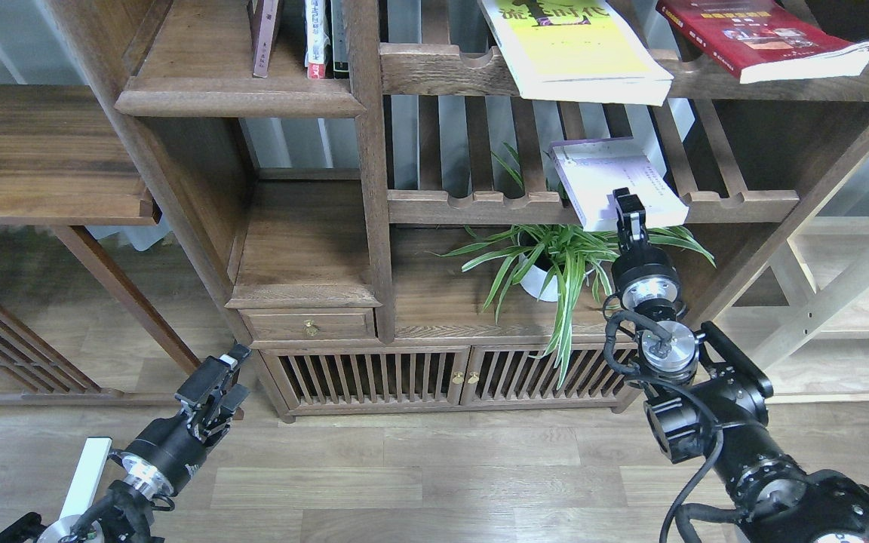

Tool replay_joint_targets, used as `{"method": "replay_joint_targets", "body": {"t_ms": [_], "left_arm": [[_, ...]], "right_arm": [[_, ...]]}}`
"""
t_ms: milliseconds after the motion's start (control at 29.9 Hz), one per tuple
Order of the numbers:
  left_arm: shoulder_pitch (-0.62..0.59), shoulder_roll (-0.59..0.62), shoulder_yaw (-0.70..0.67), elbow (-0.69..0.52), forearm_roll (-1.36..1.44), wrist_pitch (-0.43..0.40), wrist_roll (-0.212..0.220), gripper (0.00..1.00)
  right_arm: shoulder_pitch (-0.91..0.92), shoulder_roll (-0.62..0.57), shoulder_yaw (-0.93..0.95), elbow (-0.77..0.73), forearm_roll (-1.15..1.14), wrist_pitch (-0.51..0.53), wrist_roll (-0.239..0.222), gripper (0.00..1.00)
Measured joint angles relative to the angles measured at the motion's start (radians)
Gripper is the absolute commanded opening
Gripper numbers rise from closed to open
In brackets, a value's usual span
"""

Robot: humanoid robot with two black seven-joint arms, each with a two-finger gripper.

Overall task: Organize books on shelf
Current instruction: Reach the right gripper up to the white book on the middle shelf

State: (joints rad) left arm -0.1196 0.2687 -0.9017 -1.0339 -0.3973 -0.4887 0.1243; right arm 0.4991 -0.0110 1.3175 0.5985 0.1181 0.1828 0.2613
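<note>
A single head view looks forward and steeply down from above the two arms, facing the wooden bookcase [374, 188] at close range. The plank floor [434, 475] fills the near edge; upper shelves run off the far edge.

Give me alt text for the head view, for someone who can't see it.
The right gripper reaches up to a pale book overhanging a slatted rack of a wooden bookcase. Yellow-green and red books lie above; the left gripper hangs low near the floor.
</note>
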Motion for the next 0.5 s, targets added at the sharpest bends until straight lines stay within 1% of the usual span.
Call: {"method": "replay_joint_targets", "body": {"t_ms": [134, 368, 501], "left_arm": [[0.0, 0.007, 0.0, 0.0, 0.0, 0.0, 0.0, 0.99], [0.0, 0.009, 0.0, 0.0, 0.0, 0.0, 0.0, 0.99], [-0.001, 0.009, 0.0, 0.0, 0.0, 0.0, 0.0, 0.99]], "right_arm": [[-0.001, -0.001, -0.005, 0.002, -0.001, 0.003, 0.001, 0.04], [-0.004, -0.006, -0.01, 0.008, -0.001, 0.004, -0.008, 0.05], [-0.034, -0.01, -0.009, 0.046, 0.003, 0.004, -0.015, 0.05]]}}
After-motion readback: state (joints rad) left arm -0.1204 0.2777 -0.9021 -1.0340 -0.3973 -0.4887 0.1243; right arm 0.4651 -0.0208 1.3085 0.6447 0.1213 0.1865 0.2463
